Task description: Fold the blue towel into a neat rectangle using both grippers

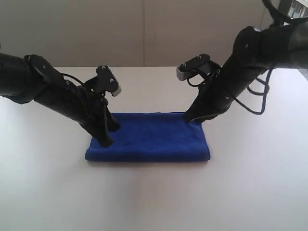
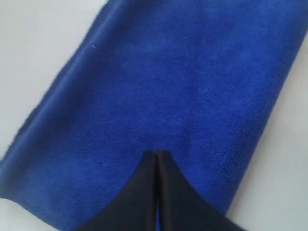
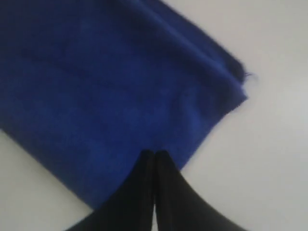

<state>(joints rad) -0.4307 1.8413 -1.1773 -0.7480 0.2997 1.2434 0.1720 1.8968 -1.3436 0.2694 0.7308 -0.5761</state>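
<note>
The blue towel [image 1: 159, 139] seems soft, limp; left gripper [image 1: 110, 135] and right gripper [image 1: 191, 118] are closed, tips above it; better pinch corners.

I see the towel [image 1: 154, 139] lying flat across the middle of the surface [image 1: 154, 197]. My left pincer [image 1: 109, 135] hovers above the towel's left end. My right pincer [image 1: 191, 118] hovers near its far right corner, well apart from the left one.

Soft, fuzzy, matt nap over the blue towel [image 1: 154, 137]. Smooth, matt white on the table [image 1: 154, 202]. Smooth black with a dull sheen on the left gripper [image 2: 156, 154] and right gripper [image 3: 155, 154].
</note>
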